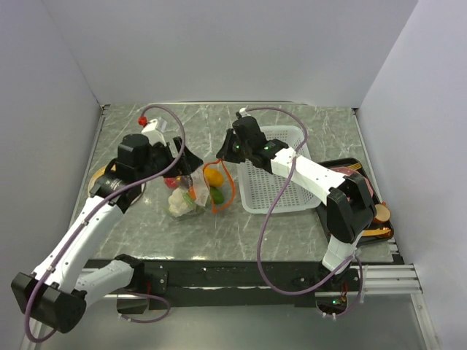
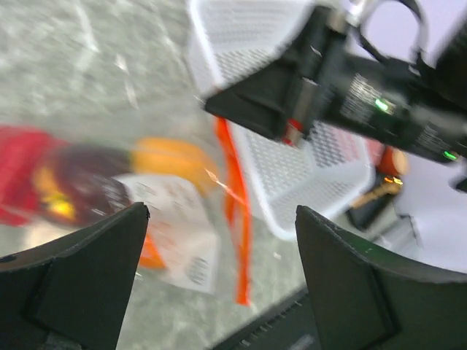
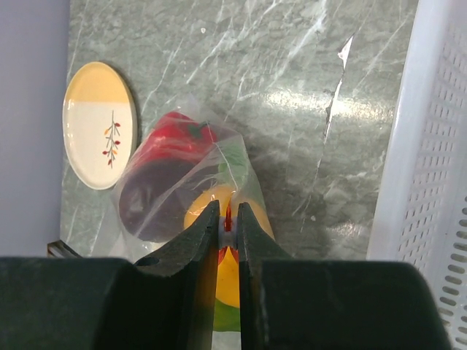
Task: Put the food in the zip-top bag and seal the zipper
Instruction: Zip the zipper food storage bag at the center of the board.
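The clear zip-top bag [image 1: 191,195] lies on the marble table between my arms and holds the food. In it I see white cauliflower [image 1: 177,203], a red pepper [image 3: 171,142], a dark purple ball [image 3: 149,205] and a yellow-green mango [image 3: 228,281]. My right gripper [image 3: 228,216] is shut on the orange-red zipper [image 1: 230,187] at the bag's mouth and holds that end up. The strip loops down from it. My left gripper [image 2: 222,215] is open and empty just left of the bag. The zipper [image 2: 238,211] shows blurred between its fingers.
A white perforated basket [image 1: 281,186] stands right of the bag. A black tray [image 1: 356,166] with other toys lies at the right edge. A yellow-and-white plate [image 3: 100,124] lies left of the bag, under my left arm.
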Available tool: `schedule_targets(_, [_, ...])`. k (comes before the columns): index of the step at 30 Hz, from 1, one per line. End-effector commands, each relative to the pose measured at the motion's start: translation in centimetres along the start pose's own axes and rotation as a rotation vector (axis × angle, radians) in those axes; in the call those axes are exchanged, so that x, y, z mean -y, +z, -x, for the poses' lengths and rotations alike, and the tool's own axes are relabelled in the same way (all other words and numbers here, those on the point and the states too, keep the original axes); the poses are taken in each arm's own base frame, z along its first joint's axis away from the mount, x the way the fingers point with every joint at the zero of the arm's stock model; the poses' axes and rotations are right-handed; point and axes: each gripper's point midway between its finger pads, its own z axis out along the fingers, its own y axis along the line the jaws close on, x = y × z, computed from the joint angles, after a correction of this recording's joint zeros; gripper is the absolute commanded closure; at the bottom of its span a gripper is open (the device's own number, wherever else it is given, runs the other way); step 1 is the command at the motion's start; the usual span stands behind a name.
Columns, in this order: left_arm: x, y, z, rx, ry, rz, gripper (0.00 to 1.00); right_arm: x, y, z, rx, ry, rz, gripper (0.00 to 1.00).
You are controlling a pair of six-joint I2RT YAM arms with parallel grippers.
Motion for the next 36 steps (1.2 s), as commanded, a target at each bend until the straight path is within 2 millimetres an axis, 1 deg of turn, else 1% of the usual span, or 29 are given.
schedule_targets(1, [-2.0,1.8,3.5,0.074,0.084,0.035,0.12,-3.0,-2.8,4.2,0.112,-0.02,0.085,0.87])
schedule_targets(2, [-2.0,2.2,4.5,0.084,0.093,-0.008,0.13,-3.2,-3.1,4.4,0.12,-0.025,0.095,0.87])
schedule_targets(3, [-2.5,3.3,4.8,0.073,0.107,-0.029,0.13,-3.2,-3.1,4.3,0.119,-0.025,0.096,0.88])
schedule_targets(5, [-2.5,4.3,5.3,0.071,0.135,-0.115,0.11,-3.5,-3.6,4.5,0.126,-0.025,0.111,0.87])
schedule_targets(6, [-1.9,5.7,4.9,0.045,0.169,-0.22,0.12,-3.7,-3.7,4.4,0.125,-0.025,0.12,0.87])
schedule_targets(7, [-2.0,6.4,4.6,0.021,0.171,-0.257,0.12,-3.7,-3.8,4.5,0.126,-0.026,0.121,0.87])
schedule_targets(8, [-2.0,7.1,4.2,-0.004,0.179,-0.297,0.15,-3.9,-4.0,4.6,0.125,-0.031,0.129,0.87])
schedule_targets(9, [-2.3,8.6,3.6,-0.033,0.173,-0.338,0.19,-4.1,-4.2,4.6,0.125,-0.035,0.133,0.87])
schedule_targets(10, [-2.3,9.3,3.4,-0.043,0.17,-0.363,0.21,-4.3,-4.4,4.9,0.133,-0.038,0.138,0.87])
schedule_targets(12, [-2.5,10.6,3.0,-0.053,0.165,-0.414,0.21,-4.3,-4.6,5.0,0.132,-0.044,0.135,0.87])
schedule_targets(14, [-1.5,10.4,2.7,-0.059,0.189,-0.495,0.18,-4.6,-5.0,5.2,0.137,-0.051,0.141,0.87])
schedule_targets(17, [-1.8,10.9,2.3,-0.082,0.205,-0.522,0.13,-4.8,-5.5,5.4,0.141,-0.052,0.149,0.87])
schedule_targets(18, [-1.9,11.4,2.5,-0.087,0.216,-0.532,0.13,-4.8,-5.5,5.4,0.142,-0.053,0.15,0.87])
schedule_targets(20, [-1.5,11.3,2.6,-0.093,0.225,-0.596,0.14,-4.7,-5.5,5.2,0.13,-0.058,0.149,0.87])
schedule_targets(21, [-1.7,11.6,2.2,-0.115,0.201,-0.621,0.14,-4.8,-5.5,5.1,0.127,-0.058,0.148,0.87])
schedule_targets(22, [-1.7,11.6,2.2,-0.121,0.196,-0.642,0.14,-4.8,-5.6,5.2,0.128,-0.06,0.149,0.87])
schedule_targets(23, [-1.5,11.3,2.3,-0.124,0.21,-0.693,0.16,-4.8,-5.7,5.2,0.128,-0.059,0.149,0.87])
schedule_targets(24, [-1.9,11.6,1.7,-0.151,0.165,-0.709,0.16,-4.8,-5.7,5.3,0.13,-0.062,0.149,0.87])
schedule_targets(26, [-1.8,11.1,1.1,-0.165,0.18,-0.784,0.16,-4.9,-5.7,5.3,0.129,-0.066,0.149,0.87])
schedule_targets(29, [-3.0,12.1,-0.6,-0.227,0.103,-0.8,0.18,-5.2,-5.8,5.5,0.13,-0.069,0.154,0.87])
schedule_targets(30, [-3.0,12.0,-0.8,-0.231,0.1,-0.809,0.19,-5.3,-5.9,5.8,0.135,-0.071,0.158,0.87])
schedule_targets(32, [-3.2,11.9,-1.3,-0.231,0.081,-0.815,0.18,-5.4,-5.7,5.7,0.128,-0.071,0.157,0.87])
schedule_targets(34, [-2.9,11.8,-1.4,-0.226,0.099,-0.847,0.17,-5.6,-5.7,5.8,0.129,-0.07,0.165,0.87])
schedule_targets(35, [-3.1,11.9,-1.7,-0.249,0.057,-0.85,0.16,-5.7,-5.7,5.8,0.127,-0.069,0.167,0.87])
schedule_targets(36, [-2.9,11.9,-1.4,-0.223,0.088,-0.87,0.16,-5.7,-5.8,5.9,0.128,-0.07,0.168,0.87])
